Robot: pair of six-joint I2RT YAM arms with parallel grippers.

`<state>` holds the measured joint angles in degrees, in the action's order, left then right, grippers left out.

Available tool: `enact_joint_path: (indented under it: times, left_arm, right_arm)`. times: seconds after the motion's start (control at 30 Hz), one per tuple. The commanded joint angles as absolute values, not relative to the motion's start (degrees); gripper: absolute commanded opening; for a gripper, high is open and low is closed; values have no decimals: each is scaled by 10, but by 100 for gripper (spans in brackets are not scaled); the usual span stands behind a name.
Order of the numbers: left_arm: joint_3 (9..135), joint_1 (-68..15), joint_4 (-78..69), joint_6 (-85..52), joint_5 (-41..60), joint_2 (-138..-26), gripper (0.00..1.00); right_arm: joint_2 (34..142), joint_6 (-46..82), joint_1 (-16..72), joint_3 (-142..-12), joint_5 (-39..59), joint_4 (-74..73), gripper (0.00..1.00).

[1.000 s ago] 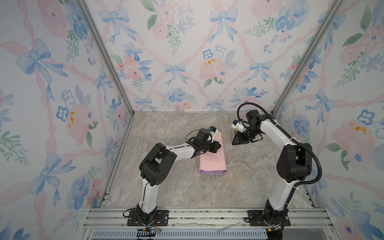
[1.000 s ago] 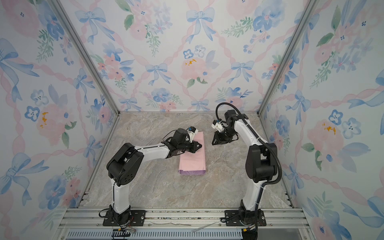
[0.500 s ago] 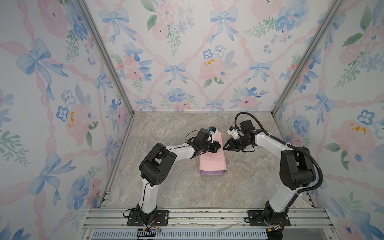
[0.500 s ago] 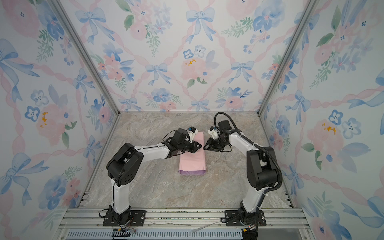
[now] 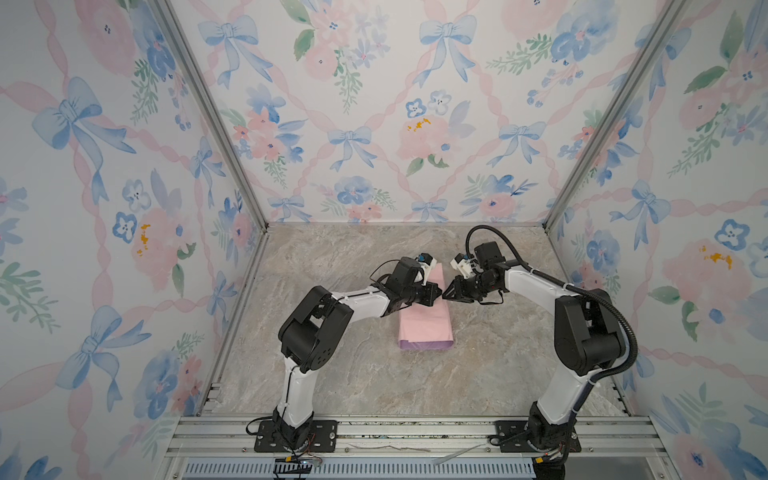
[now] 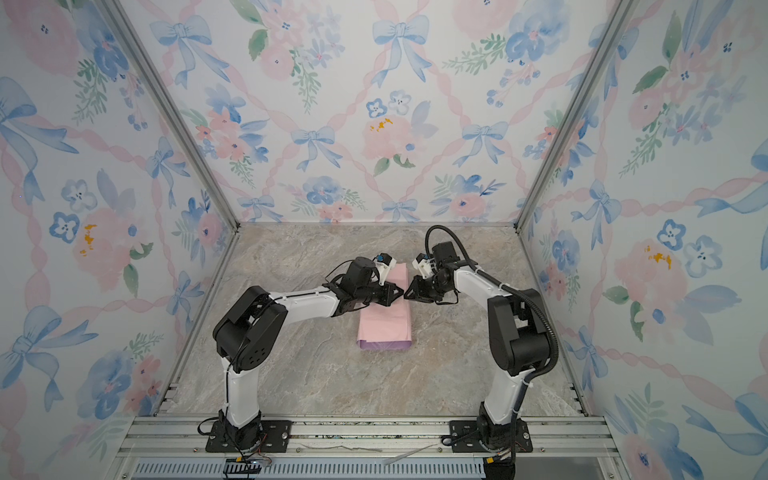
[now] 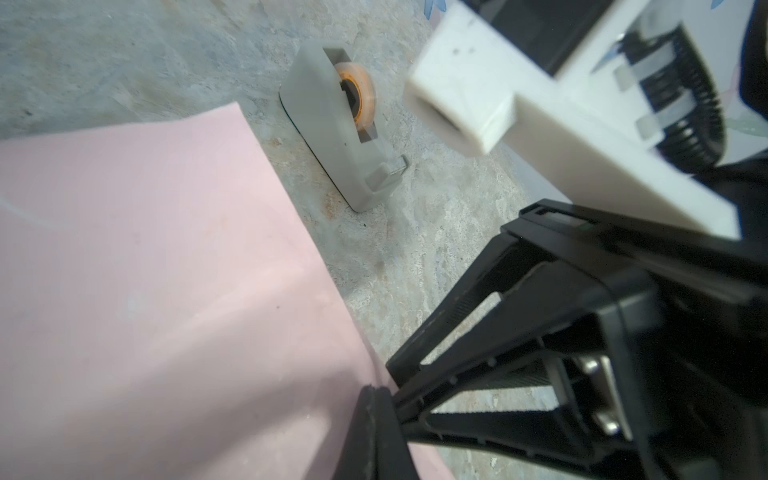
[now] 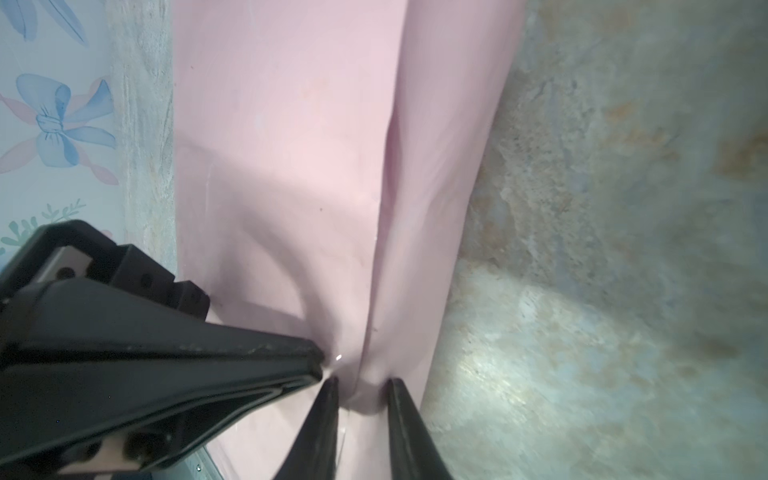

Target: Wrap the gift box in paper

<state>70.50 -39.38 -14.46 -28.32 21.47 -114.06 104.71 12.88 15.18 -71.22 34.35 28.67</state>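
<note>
Entry: the paper [image 5: 424,328], folded into a long pale pink packet, lies flat at the middle of the marble-patterned tabletop [image 5: 332,374]. Its lilac side shows only as a band along the near end in both top views. The gift box cannot be made out in any view. The left hand [image 5: 433,293] reaches in from the left onto the far part of the packet, jaws closed together, its tip pressed on the pink surface, nothing seen between them. The right hand [image 5: 449,294] reaches in from the right, its tip just beside the left hand's at the packet's right side. Right wrist view only: the right hand's fingertips [image 8: 330,415] stand a little apart, one on each side of a raised crease in the paper, not closed on it. Left wrist view only: a grey tape dispenser [image 7: 332,137] with an orange-cored roll stands upright on the tabletop near the paper's corner, not touching it. It shows in neither top view. Floral wallpaper panels [image 5: 374,124] enclose the tabletop on three sides.
</note>
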Motion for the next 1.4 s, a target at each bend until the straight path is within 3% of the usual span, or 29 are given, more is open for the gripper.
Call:
enact_joint_path:
  times: [0.0, 0.1, 0.23, 0.3, 0.43, 0.5, 0.53, 0.57, 0.67, 0.83, 1.17, 1.37]
  left_arm:
    - [689, -393, -93, -278, 188, -1139, 0]
    - [690, -393, -93, -279, 188, -1139, 0]
    - [691, -393, -93, -280, 189, -1136, 0]
    - [693, -393, -93, -280, 189, -1131, 0]
    - [705, -393, -80, -285, 184, -1110, 8]
    - [711, -392, -66, -286, 172, -1093, 15]
    - [714, -391, -55, -287, 164, -1082, 19]
    - [716, -390, -44, -291, 155, -1071, 24]
    - [710, -378, -15, -312, 134, -1037, 35]
    - [656, -350, -5, -331, 125, -978, 43]
    - [552, -304, -2, -363, 111, -925, 43]
    - [530, -299, -16, -369, 110, -914, 42]
  right_arm:
    - [1060, 129, 154, -708, 350, 285, 20]
    - [1062, 130, 153, -708, 360, 283, 21]
    - [1055, 130, 153, -706, 373, 282, 10]
    - [1044, 129, 150, -706, 375, 286, 10]
    - [1001, 130, 141, -705, 360, 309, 34]
    - [981, 130, 139, -708, 342, 323, 53]
    - [974, 131, 139, -712, 327, 334, 67]
    - [970, 131, 143, -719, 308, 348, 72]
    - [971, 130, 160, -741, 257, 382, 73]
    - [995, 148, 193, -771, 226, 411, 70]
    - [1054, 214, 222, -807, 221, 406, 66]
    - [1074, 227, 229, -818, 239, 399, 57]
